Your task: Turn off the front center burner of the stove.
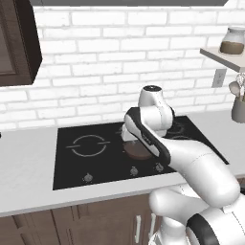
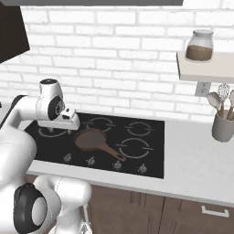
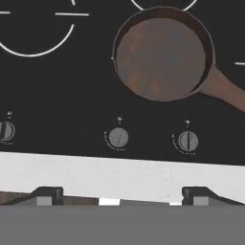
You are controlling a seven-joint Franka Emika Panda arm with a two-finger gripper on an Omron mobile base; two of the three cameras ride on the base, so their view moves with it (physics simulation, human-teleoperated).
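Stove (image 2: pixel 151 157): black glass cooktop set into a pale counter (image 2: pixel 196 169), grey ring marks on top, silvery knobs along the front edge.
Front center burner: hidden beneath the brown frying pan (image 3: pixel 162 57) resting on the glass just behind the knobs.
Knobs: middle knob (image 3: pixel 118 138) tilted off vertical; knob to its right (image 3: pixel 188 141) pointing straight up.
Gripper (image 3: pixel 122 194): poised above the counter's front edge, fingertips (image 3: pixel 48 194) spread wide, holding nothing, apart from every knob.
Backdrop: white brick wall (image 1: pixel 119 62).
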